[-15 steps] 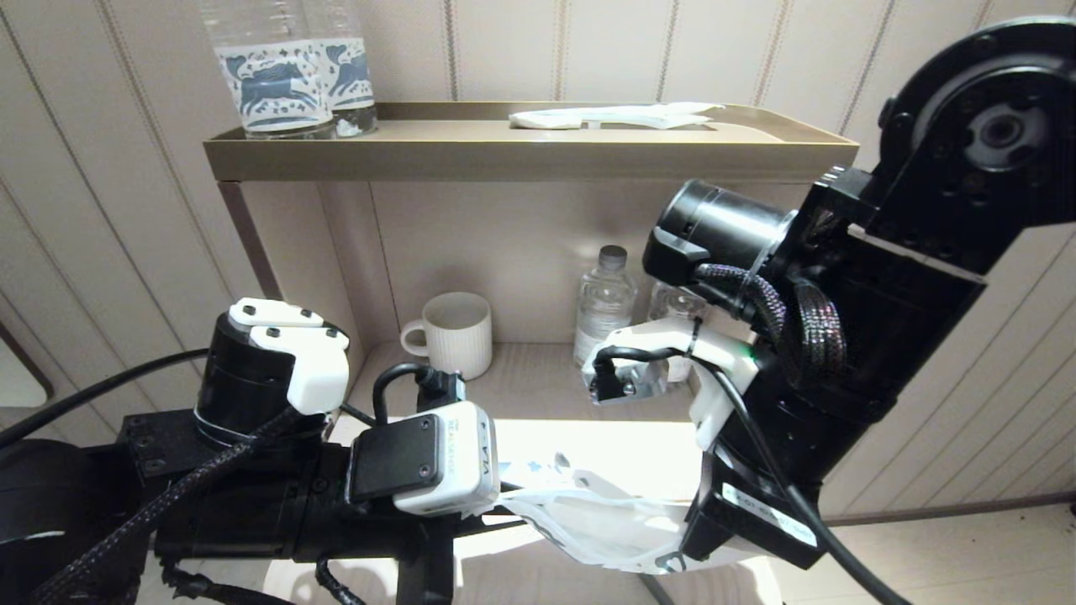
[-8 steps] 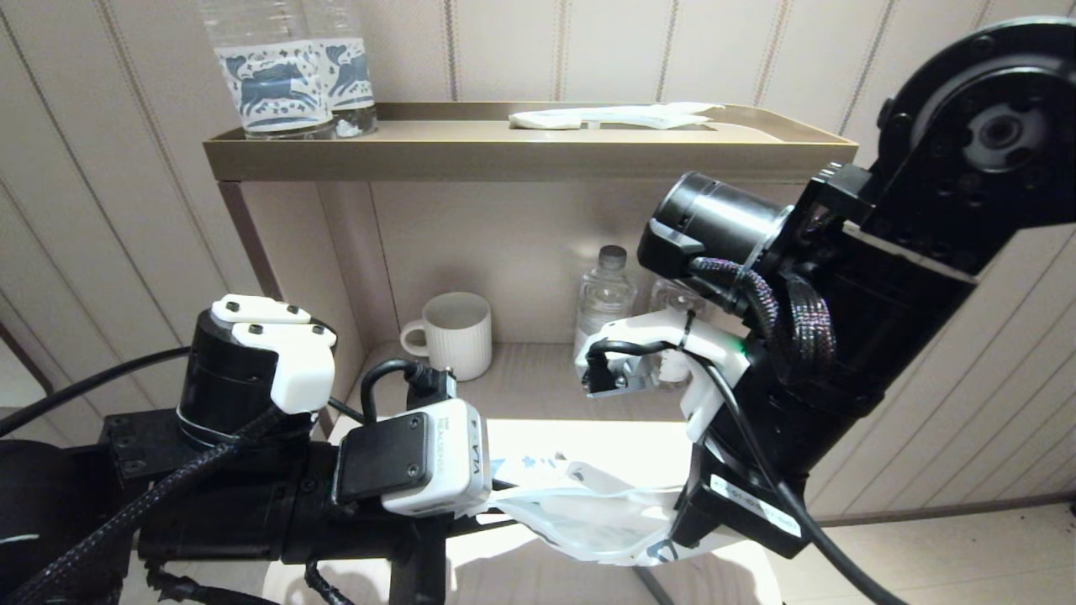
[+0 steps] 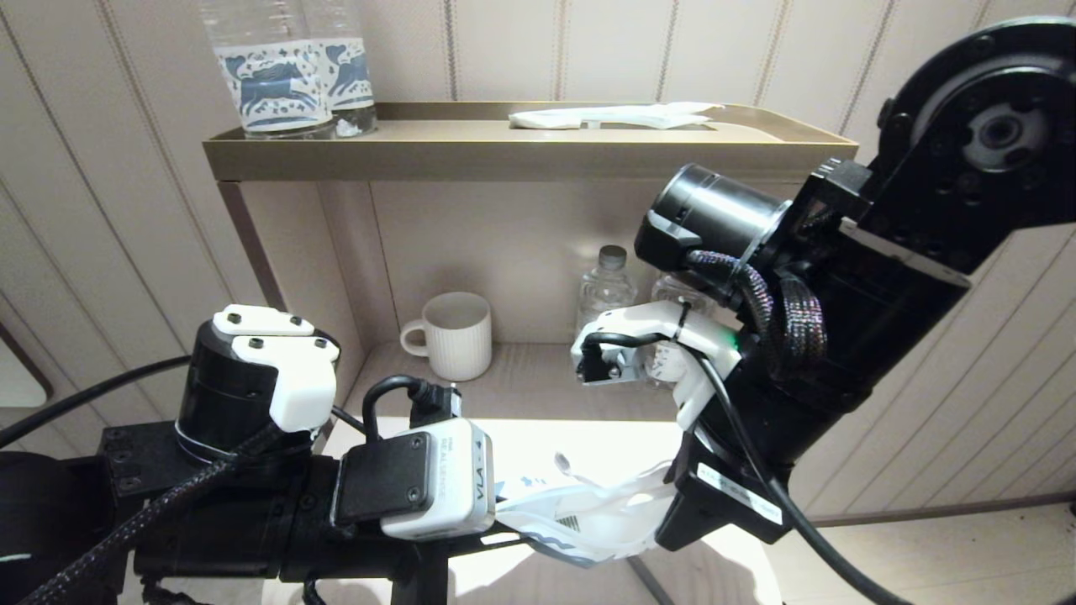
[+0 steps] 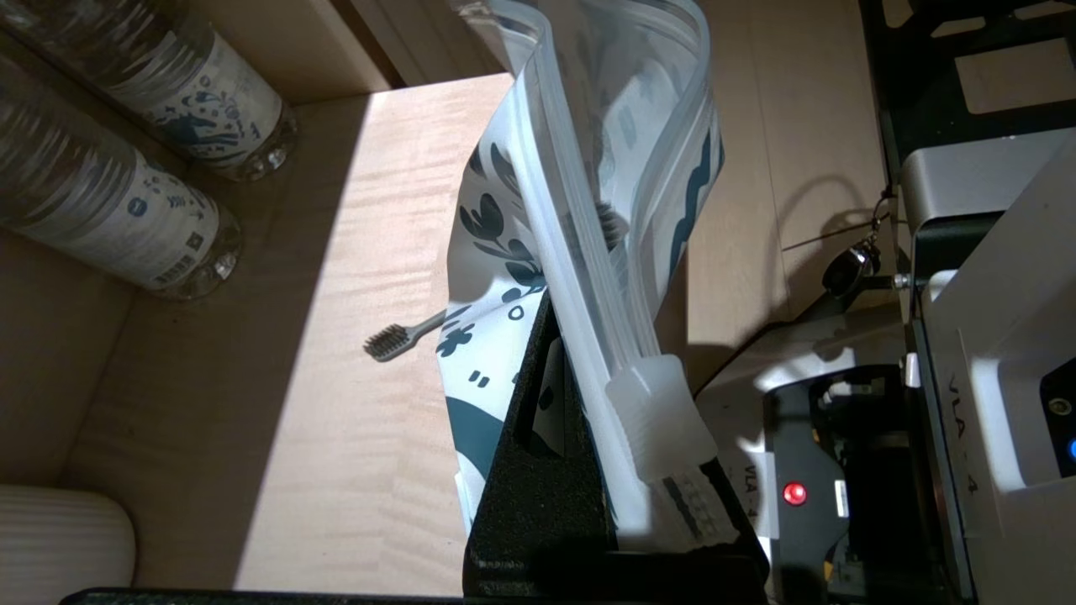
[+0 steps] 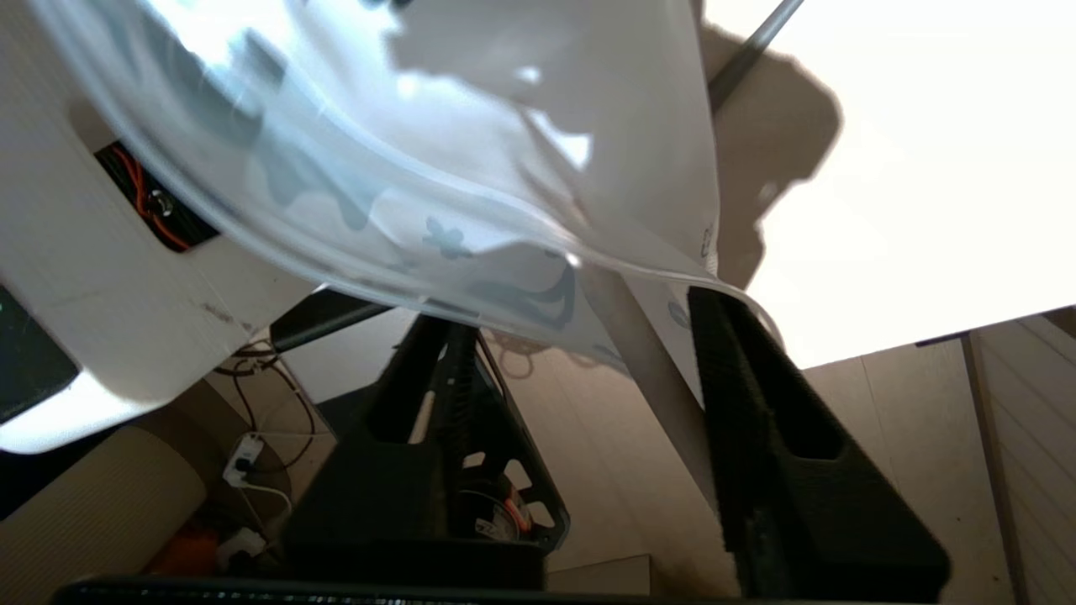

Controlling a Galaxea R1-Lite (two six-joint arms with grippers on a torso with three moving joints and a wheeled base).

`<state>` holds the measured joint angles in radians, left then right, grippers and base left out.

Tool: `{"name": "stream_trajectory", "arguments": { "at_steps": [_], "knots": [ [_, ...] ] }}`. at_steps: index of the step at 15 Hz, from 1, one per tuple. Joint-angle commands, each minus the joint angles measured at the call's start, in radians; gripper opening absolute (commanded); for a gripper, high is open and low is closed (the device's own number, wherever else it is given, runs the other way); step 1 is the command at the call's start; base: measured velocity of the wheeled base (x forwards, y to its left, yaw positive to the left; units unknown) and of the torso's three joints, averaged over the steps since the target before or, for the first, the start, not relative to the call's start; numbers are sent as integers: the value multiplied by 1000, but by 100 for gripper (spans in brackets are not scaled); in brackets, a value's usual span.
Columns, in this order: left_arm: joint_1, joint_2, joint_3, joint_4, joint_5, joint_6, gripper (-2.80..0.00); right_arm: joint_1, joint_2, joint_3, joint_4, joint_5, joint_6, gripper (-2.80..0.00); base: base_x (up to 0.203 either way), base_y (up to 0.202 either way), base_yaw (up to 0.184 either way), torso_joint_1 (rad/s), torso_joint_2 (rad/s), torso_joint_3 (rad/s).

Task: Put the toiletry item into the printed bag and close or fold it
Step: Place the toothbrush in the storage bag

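Pinching the bag [image 4: 588,252] at its zip edge, the left gripper [image 4: 580,470] is held above the lit shelf [image 3: 605,445]. The toothbrush [image 4: 403,334] is seen partly behind the bag, bristle head protruding. The right gripper [image 5: 580,437], right of the bag, is spread, the bag's edge against one finger.

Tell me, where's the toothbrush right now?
In the left wrist view the toothbrush lies on the lit wooden shelf, its handle hidden behind the printed bag.
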<state>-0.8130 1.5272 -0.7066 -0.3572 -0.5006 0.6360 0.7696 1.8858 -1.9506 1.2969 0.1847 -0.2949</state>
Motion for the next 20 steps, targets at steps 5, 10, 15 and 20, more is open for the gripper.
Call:
{"name": "stream_trajectory", "arguments": {
  "at_steps": [5, 10, 15, 20],
  "knots": [
    [0, 5, 1, -3, -3, 4, -280, -4, -3, -2, -19, 2, -3, 0, 0, 0, 0, 0, 0, 0],
    [-2, 11, 1, -6, -16, 1, -280, -15, -22, -7, -73, 1, -7, 0, 0, 0, 0, 0, 0, 0],
    [0, 13, 12, -16, -22, -10, -280, -38, -69, -5, -87, 1, -12, 0, 0, 0, 0, 0, 0, 0],
    [1, 13, 20, -17, -27, -10, -280, -64, -128, -5, -88, 2, -13, 0, 0, 0, 0, 0, 0, 0]
  ]
}}
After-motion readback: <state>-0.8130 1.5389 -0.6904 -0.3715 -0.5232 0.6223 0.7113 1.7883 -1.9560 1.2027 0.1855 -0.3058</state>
